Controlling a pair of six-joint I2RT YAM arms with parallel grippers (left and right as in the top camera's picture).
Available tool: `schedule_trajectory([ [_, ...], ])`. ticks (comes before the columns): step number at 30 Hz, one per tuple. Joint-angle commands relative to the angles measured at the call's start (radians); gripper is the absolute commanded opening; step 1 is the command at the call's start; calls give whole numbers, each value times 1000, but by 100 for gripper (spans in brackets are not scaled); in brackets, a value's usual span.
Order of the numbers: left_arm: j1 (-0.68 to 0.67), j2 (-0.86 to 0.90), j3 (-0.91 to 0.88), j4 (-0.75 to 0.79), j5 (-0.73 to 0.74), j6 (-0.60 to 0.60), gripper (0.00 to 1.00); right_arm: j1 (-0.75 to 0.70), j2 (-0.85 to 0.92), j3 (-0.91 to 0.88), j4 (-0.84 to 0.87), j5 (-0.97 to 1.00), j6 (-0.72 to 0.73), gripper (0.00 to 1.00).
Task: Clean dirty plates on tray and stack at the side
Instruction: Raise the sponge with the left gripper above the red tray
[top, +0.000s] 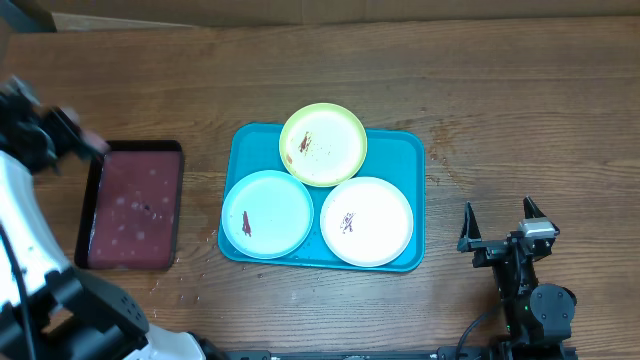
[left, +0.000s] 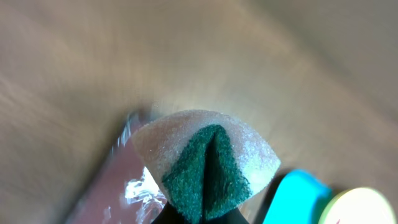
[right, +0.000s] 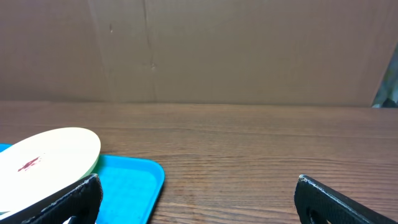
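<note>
The turquoise tray (top: 403, 148) lies mid-table and holds three plates. The lime-green plate (top: 322, 143) sits at its far edge, the pale blue plate (top: 267, 213) at front left, the white plate (top: 366, 221) at front right; each has a small reddish-brown smear. My left gripper (top: 72, 136) is at the far left, above the far end of the maroon tray, and is shut on a folded sponge (left: 208, 165) with a green scouring face. My right gripper (top: 500, 228) is open and empty, right of the tray. In the right wrist view the lime-green plate (right: 50, 155) and the tray (right: 127, 180) are at the left.
A black-rimmed maroon tray (top: 130, 205) holding some liquid lies left of the turquoise tray, and shows wet in the left wrist view (left: 118, 186). Bare wooden table (top: 520, 120) surrounds both trays. A cardboard wall (right: 249, 50) stands behind the table.
</note>
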Motion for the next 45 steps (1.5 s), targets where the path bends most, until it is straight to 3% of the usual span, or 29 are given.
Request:
schedule_trajectory([
  [1,-3,-65,127,-8,33,-26,4,-3,-8,-10,6,10,-3,100],
  [4,-9,-49,85,-31,5,-26,4,-3,-4,-10,6,11,-3,100],
  [8,-32,7,-109,-38,-97,1,4,-3,-4,-10,6,10,-3,100],
  [12,-39,81,-281,28,-100,3,4,-3,-4,-10,6,10,-3,100],
  [24,-40,-30,-54,-65,-71,-2,4,-3,-4,-10,6,10,-3,100],
  [33,-85,18,-375,40,-329,-6,4,-3,-4,-10,6,10,-3,100],
  [36,-85,17,-339,9,-329,-13,4,-3,-4,-10,6,10,-3,100],
  [42,-92,-1,-28,-169,-243,-29,4,-3,-4,-10,6,10,-3,100],
  [45,-100,-2,-23,-171,-321,-11,4,-3,-4,-10,6,10,-3,100],
])
